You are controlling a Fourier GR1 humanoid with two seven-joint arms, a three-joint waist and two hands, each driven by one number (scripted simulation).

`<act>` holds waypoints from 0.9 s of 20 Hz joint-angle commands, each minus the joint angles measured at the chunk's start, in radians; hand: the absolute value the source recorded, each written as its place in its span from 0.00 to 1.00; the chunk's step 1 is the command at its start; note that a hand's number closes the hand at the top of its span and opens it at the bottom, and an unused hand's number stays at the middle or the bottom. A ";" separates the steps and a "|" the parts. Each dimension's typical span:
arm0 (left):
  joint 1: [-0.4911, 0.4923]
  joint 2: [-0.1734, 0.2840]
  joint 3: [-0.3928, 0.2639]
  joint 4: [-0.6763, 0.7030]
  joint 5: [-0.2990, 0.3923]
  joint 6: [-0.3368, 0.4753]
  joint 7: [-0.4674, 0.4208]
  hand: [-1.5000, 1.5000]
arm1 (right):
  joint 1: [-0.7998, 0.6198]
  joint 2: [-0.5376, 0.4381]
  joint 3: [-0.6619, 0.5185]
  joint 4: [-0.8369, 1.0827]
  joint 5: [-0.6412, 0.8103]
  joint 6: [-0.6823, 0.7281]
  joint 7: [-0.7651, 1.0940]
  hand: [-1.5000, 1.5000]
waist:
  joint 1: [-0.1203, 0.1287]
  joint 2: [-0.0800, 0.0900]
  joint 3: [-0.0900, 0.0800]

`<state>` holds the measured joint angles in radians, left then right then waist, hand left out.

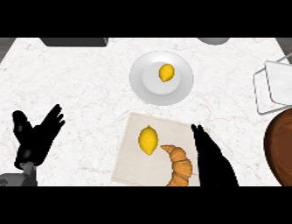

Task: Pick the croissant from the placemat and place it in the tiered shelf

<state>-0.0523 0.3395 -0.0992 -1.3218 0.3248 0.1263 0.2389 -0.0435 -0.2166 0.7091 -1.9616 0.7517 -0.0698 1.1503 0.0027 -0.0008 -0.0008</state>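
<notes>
On a pale marbled desk (pixel 78 74), the right hand (pixel 208 153) lies with fingers straight, holding nothing, just right of the croissant (pixel 179 165) on its placemat (pixel 130 166). Left of the croissant sits a lemon (pixel 148 140). Far left, the left hand (pixel 37 133) rests open. The tiered shelf (pixel 281 85) stands beyond the right hand.

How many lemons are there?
2. One lemon sits on the white plate near the counter's far side. The other lemon lies on the placemat, just left of the croissant. None seems hidden.
</notes>
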 commanded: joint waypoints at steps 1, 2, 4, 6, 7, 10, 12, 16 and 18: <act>-0.026 0.002 0.010 0.007 -0.015 0.000 0.026 0.50 | -0.009 0.062 0.003 0.014 0.087 0.046 0.167 0.00 | -0.005 0.000 0.000; -0.004 -0.038 -0.004 0.021 -0.025 0.016 -0.010 0.50 | 0.028 0.079 0.045 0.014 0.126 0.035 0.175 0.00 | -0.007 -0.001 0.000; 0.025 -0.025 -0.011 -0.028 -0.038 0.014 0.004 0.50 | -0.056 0.138 -0.029 0.096 0.112 0.078 0.158 0.00 | 0.002 0.000 0.000; 0.021 -0.024 0.004 -0.025 -0.021 -0.004 0.017 0.50 | 0.051 0.144 0.052 0.075 0.182 0.030 0.145 0.00 | -0.004 -0.001 0.001; 0.004 -0.030 -0.009 -0.055 -0.042 0.032 0.059 0.50 | 0.045 0.148 0.023 0.109 0.172 0.037 0.118 0.00 | -0.003 -0.001 0.001; 0.002 -0.015 0.039 0.018 -0.013 -0.041 -0.004 0.50 | -0.011 0.212 0.019 0.155 0.186 0.055 0.144 0.00 | -0.001 0.001 0.000; 0.047 -0.043 0.019 0.014 -0.044 -0.016 -0.032 0.50 | 0.091 0.150 -0.010 0.164 0.204 0.023 0.038 0.00 | -0.004 0.000 0.001; -0.010 -0.048 0.026 -0.038 -0.048 0.014 0.054 0.50 | 0.051 0.203 -0.055 0.251 0.253 0.040 0.036 0.00 | -0.003 0.000 0.001; 0.014 -0.039 0.021 -0.062 -0.068 0.000 0.047 0.50 | 0.050 0.195 -0.105 0.259 0.237 0.051 0.000 0.00 | -0.002 0.000 0.001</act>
<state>-0.0387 0.2985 -0.0800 -1.3543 0.2781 0.1205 0.2663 0.0169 -0.0330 0.6563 -1.7293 0.9792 -0.0425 1.0833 0.0006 -0.0003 -0.0001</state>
